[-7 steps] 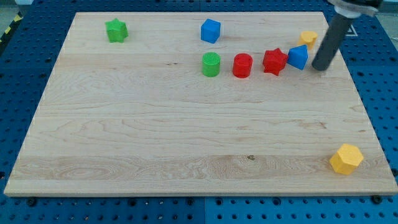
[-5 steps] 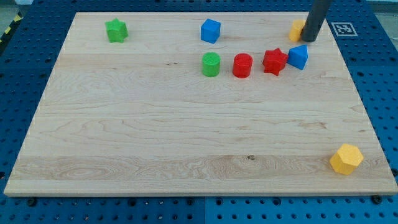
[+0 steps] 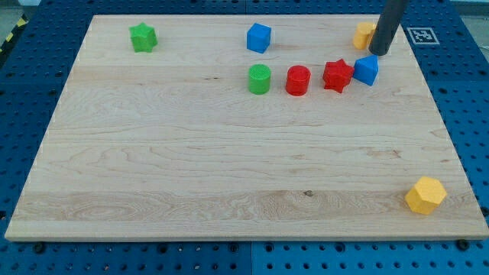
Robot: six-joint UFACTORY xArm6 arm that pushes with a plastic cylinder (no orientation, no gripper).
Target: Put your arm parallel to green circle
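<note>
My tip sits near the surface's top-right corner, well apart from the green circle at upper centre. No pincer shows. Approach underway; next, travel left to its level.

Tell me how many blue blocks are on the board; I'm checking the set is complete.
2. One blue cube sits near the view's top, centre. The other blue block lies at the right end of the middle row, just below my tip. None seems hidden.
</note>
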